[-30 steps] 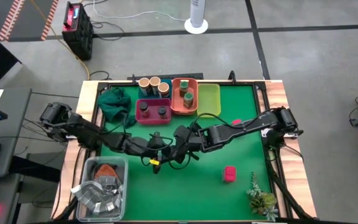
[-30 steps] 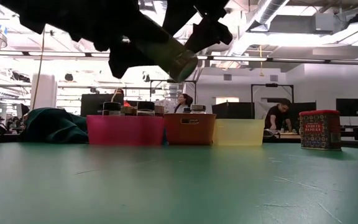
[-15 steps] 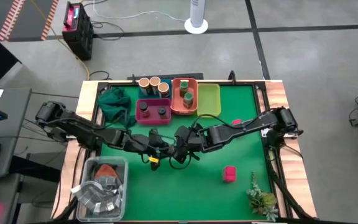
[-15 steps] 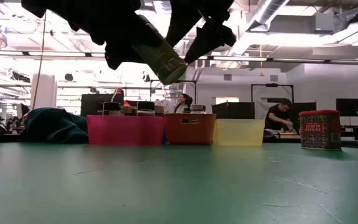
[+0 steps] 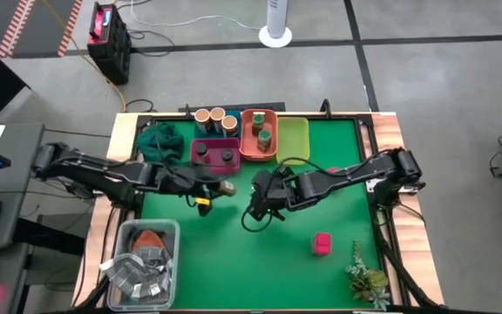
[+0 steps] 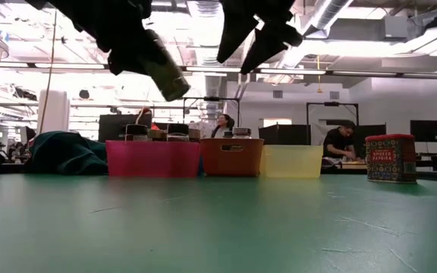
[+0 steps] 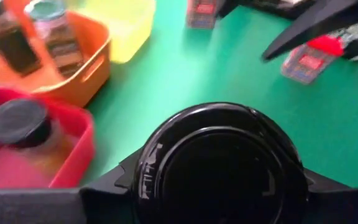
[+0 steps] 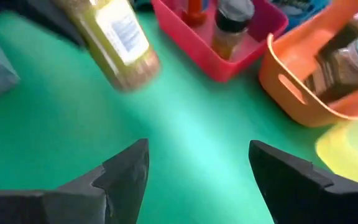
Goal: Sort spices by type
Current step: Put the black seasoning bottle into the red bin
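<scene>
My left arm (image 5: pixel 103 177) and right arm (image 5: pixel 347 177): matte black jointed links, slender toward the wrists. Black cables loop loosely beside my right forearm (image 5: pixel 264 218). A small yellow marking sits near my left wrist (image 5: pixel 203 201). My right gripper (image 8: pixel 197 171) carries two dark, flat, wedge-shaped fingers (image 8: pixel 120 174) with angular edges, tapering toward blunt tips.

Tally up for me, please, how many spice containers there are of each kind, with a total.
Tan-topped jars: 3
Dark-topped jars: 3, one of them held by the left end effector
Green-topped jars: 2
Pink boxes: 2
Total: 10
</scene>
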